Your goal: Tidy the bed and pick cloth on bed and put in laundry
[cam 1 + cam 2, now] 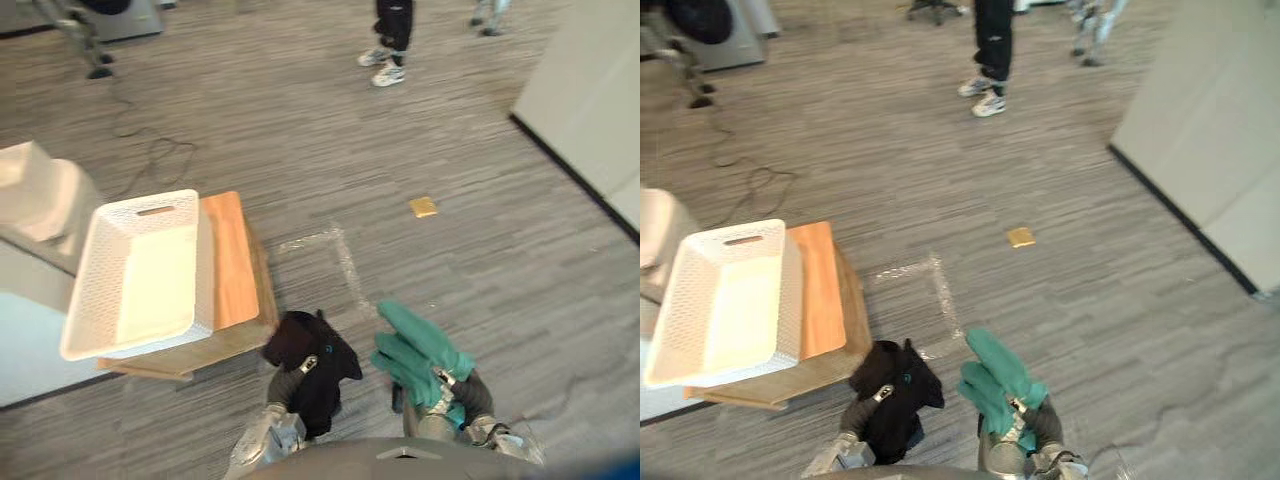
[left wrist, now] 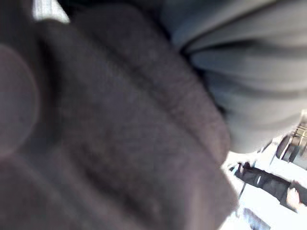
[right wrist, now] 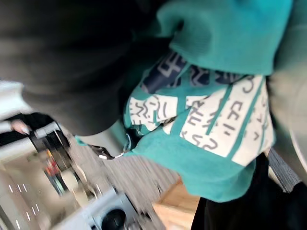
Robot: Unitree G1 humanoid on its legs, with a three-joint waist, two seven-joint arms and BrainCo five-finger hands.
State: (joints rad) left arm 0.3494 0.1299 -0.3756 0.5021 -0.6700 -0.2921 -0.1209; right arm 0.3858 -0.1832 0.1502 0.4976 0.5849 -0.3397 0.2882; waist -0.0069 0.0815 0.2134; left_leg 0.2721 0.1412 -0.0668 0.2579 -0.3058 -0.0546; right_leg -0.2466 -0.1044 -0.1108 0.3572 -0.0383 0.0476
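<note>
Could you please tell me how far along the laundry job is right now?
Picking up looks done: the left hand grips a black cloth and the right hand grips a teal cloth. The white laundry basket on the wooden stand looks empty, so both cloths have yet to go in. Whether the bed is tidy cannot be judged here.

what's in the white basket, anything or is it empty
Empty: the white basket shows a bare inside. The black cloth and green cloth are outside it, in the left hand and right hand.
</note>
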